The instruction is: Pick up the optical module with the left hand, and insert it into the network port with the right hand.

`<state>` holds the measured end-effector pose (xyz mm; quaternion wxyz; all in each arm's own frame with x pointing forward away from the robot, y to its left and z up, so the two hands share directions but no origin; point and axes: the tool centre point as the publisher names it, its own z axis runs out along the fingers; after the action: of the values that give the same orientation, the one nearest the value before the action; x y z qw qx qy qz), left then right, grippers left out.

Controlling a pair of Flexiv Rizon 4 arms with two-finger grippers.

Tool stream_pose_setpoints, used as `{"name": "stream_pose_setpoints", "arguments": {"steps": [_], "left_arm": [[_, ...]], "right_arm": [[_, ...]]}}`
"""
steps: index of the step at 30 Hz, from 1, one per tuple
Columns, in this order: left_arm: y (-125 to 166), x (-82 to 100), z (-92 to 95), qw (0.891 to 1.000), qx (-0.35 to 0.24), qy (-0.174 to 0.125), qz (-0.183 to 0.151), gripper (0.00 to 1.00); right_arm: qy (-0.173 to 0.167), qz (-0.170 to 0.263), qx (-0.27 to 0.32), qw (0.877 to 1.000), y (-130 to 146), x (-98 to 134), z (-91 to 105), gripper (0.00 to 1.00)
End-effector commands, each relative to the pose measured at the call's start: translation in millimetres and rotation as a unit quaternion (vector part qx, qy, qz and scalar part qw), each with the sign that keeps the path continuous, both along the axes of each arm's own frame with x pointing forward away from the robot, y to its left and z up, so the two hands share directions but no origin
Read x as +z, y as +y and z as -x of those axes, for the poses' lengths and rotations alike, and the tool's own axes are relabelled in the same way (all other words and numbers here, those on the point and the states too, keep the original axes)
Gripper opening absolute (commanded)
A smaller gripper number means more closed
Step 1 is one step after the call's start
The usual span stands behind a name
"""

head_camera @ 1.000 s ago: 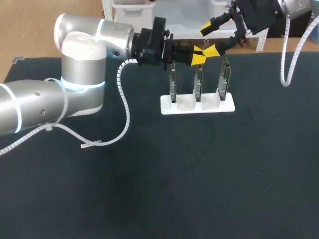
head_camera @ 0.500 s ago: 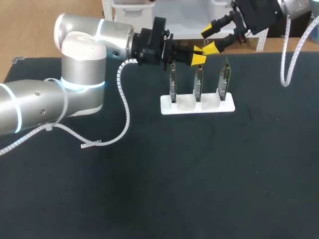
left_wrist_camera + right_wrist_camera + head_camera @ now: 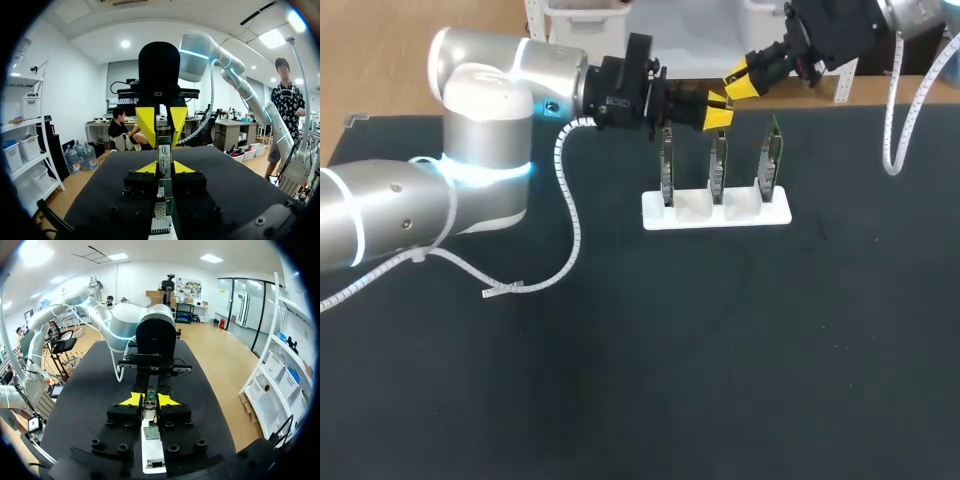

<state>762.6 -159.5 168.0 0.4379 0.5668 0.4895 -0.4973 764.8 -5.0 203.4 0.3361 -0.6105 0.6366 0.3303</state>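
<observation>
**Head view.** The left gripper (image 3: 717, 113) is held level over the far part of the black surface (image 3: 620, 380). It sits just above the middle one of three upright green circuit boards (image 3: 718, 160), which stand in a white slotted holder (image 3: 716, 213). The right gripper (image 3: 740, 83) enters from the far right, angled down, with its tips right at the left one's. The module cannot be made out here.

**Left wrist view.** A slim metal optical module with a white label (image 3: 164, 156) is pinched at one end between the left gripper's yellow fingers. The right arm's fingers (image 3: 147, 125) flank its other end.
- Handling (judged): light, rigid and smooth-sided, so it is likely to slip or twist.
- Hold (judged): grip the flat sides of the body and keep off the connector end.

**Right wrist view.** The right gripper's fingers appear pressed on the optical module from both sides, so both arms hold it at once. The left gripper's black body is straight ahead. A green board lies directly below, and it presumably carries the network port.
</observation>
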Motion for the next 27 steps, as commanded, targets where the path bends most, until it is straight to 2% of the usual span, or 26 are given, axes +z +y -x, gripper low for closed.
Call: {"name": "stream_pose_setpoints", "arguments": {"steps": [1,2,3,17,27], "left_arm": [[0.0,-0.1,1.8,1.0,-0.002,-0.001,0.0,0.38],[0.0,-0.1,1.8,1.0,-0.002,-0.001,0.0,0.93],[0.0,-0.1,1.8,1.0,-0.002,-0.001,0.0,1.0],[-0.3,-0.2,1.6,1.0,-0.002,-0.001,0.0,1.0],[-1.8,7.1,0.0,1.0,-0.008,-0.016,-0.013,1.0]], "right_arm": [[-0.002,0.001,-0.004,1.0,-1.5,0.4,0.0,0.0],[-0.002,0.001,-0.004,1.0,-1.5,0.3,0.0,0.0],[-0.002,0.001,-0.004,1.0,-1.5,0.3,0.1,0.0],[-0.005,0.002,-0.002,1.0,-2.5,0.6,-0.4,0.0],[-0.002,0.002,-0.003,1.0,-4.6,-1.7,-1.1,0.0]]}}
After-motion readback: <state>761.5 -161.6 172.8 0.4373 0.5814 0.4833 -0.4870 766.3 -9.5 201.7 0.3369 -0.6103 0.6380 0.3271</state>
